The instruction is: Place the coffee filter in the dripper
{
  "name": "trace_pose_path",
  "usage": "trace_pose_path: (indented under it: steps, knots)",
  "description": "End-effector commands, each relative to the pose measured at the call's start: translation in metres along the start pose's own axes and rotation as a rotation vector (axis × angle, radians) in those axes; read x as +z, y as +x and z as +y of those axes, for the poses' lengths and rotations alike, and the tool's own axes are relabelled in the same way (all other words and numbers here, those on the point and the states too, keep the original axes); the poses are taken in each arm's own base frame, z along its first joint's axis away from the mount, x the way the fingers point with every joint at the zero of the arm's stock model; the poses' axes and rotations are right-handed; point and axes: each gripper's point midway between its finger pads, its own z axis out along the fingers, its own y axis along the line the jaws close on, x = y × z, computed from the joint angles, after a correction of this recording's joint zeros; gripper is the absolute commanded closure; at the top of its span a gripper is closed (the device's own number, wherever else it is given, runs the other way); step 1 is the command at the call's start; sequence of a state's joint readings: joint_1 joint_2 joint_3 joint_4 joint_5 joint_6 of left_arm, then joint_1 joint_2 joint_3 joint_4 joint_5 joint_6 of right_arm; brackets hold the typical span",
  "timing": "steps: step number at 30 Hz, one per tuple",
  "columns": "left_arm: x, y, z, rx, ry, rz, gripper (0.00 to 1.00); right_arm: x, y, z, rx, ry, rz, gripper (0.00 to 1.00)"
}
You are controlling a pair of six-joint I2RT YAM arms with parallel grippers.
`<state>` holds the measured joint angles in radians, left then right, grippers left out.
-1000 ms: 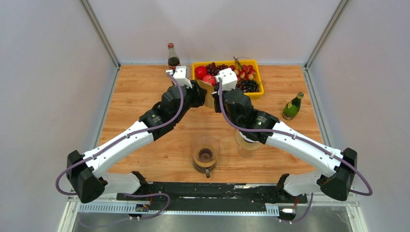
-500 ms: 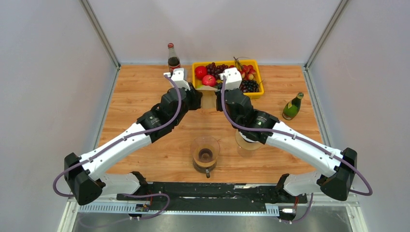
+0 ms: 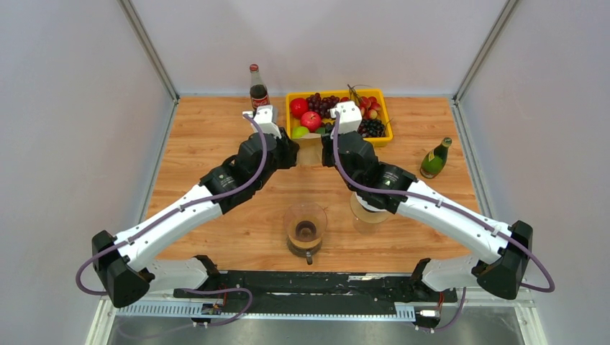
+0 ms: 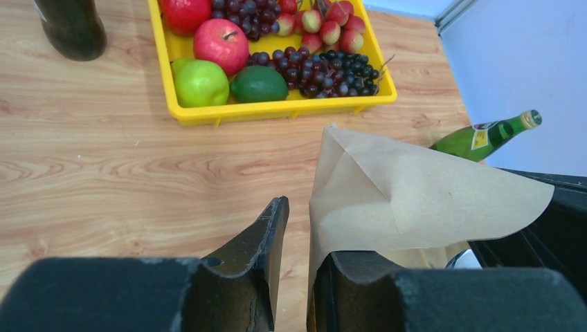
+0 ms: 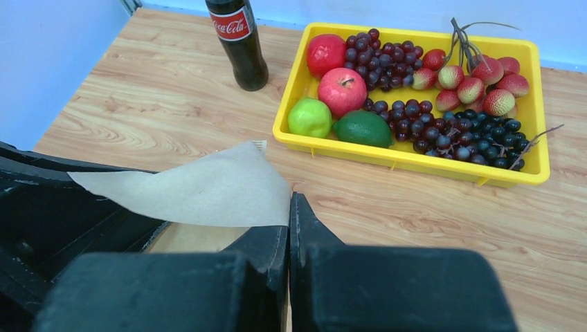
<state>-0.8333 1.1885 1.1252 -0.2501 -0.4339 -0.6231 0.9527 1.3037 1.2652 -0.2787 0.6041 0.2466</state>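
The brown paper coffee filter (image 3: 310, 148) hangs above the table between my two grippers, near the yellow tray. My right gripper (image 5: 291, 207) is shut on one corner of the filter (image 5: 201, 187). My left gripper (image 4: 299, 228) stands with its jaws apart; the filter (image 4: 415, 194) lies against and over its right finger, and bare wood shows in the gap. The glass dripper (image 3: 305, 227), with a handle, stands at the near middle of the table, well short of both grippers.
A yellow tray (image 3: 384, 108) of fruit sits at the back. A cola bottle (image 3: 257, 86) stands left of it. A green bottle (image 3: 434, 159) stands at the right. A second glass vessel (image 3: 365, 210) is partly under my right arm.
My left arm has drawn back only a little, and its jaws now stand apart beside the filter. My right gripper still holds the filter at about the same place.
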Motion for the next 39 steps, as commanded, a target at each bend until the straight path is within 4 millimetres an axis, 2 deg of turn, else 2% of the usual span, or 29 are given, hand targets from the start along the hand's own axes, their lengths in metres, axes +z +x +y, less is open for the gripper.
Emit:
trace_pose_path:
  steps: [1,4,6,10,11,12,13,14,15,17,20,23,25,27,28,29,30,35,39]
  knots:
    - [-0.016,-0.005,0.018,0.024,-0.072,0.014,0.7,-0.013,-0.028,-0.017,0.056,0.039,-0.065,1.0]
    - [-0.019,-0.007,0.02,0.025,-0.073,0.01,0.68,-0.016,-0.025,-0.01,0.045,-0.009,-0.045,1.0]
    - [-0.022,-0.008,0.014,0.031,-0.037,0.016,0.63,-0.019,-0.021,0.002,0.018,-0.087,-0.02,1.0]
    - [-0.029,-0.003,-0.013,0.079,0.128,0.062,0.34,-0.027,-0.013,0.019,0.004,-0.21,0.018,1.0]
    - [-0.035,-0.002,-0.024,0.079,0.2,0.076,0.29,-0.029,-0.011,0.019,0.005,-0.213,0.026,1.0]
    - [-0.041,-0.001,-0.029,0.091,0.244,0.079,0.16,-0.031,-0.01,0.017,0.004,-0.211,0.033,1.0]
    - [-0.048,0.001,-0.042,0.091,0.329,0.092,0.08,-0.032,-0.009,0.015,-0.001,-0.206,0.041,1.0]
    - [-0.057,-0.001,-0.047,0.098,0.376,0.086,0.02,-0.034,-0.008,0.013,-0.005,-0.198,0.046,1.0]
    - [-0.066,0.001,-0.059,0.104,0.46,0.099,0.01,-0.035,-0.005,0.01,-0.013,-0.192,0.058,1.0]
    - [-0.085,0.001,-0.068,0.119,0.563,0.098,0.0,-0.039,-0.002,0.004,-0.017,-0.169,0.082,1.0]
    - [-0.113,-0.003,-0.07,0.128,0.648,0.075,0.0,-0.047,0.008,-0.005,-0.041,-0.142,0.149,1.0]
    - [-0.137,-0.005,-0.069,0.14,0.715,0.05,0.0,-0.063,0.02,-0.005,-0.061,-0.18,0.241,1.0]
    - [-0.141,-0.008,-0.056,0.135,0.667,0.012,0.0,-0.077,0.028,0.001,-0.068,-0.25,0.3,1.0]
    - [-0.13,-0.009,-0.025,0.107,0.498,-0.015,0.0,-0.092,0.035,0.007,-0.068,-0.325,0.347,1.0]
    - [-0.12,-0.006,-0.001,0.098,0.367,-0.023,0.0,-0.099,0.037,0.012,-0.068,-0.371,0.366,1.0]
    - [-0.116,-0.004,0.009,0.085,0.312,-0.018,0.0,-0.106,0.042,0.016,-0.075,-0.415,0.395,1.0]
    - [-0.109,0.001,0.027,0.085,0.218,-0.01,0.0,-0.115,0.046,0.023,-0.08,-0.472,0.429,1.0]
    - [-0.087,0.015,0.068,0.015,0.047,0.022,0.0,-0.145,0.065,0.041,-0.101,-0.644,0.602,1.0]
    - [-0.078,0.025,0.088,-0.008,-0.024,0.036,0.0,-0.144,0.075,0.043,-0.104,-0.641,0.653,1.0]
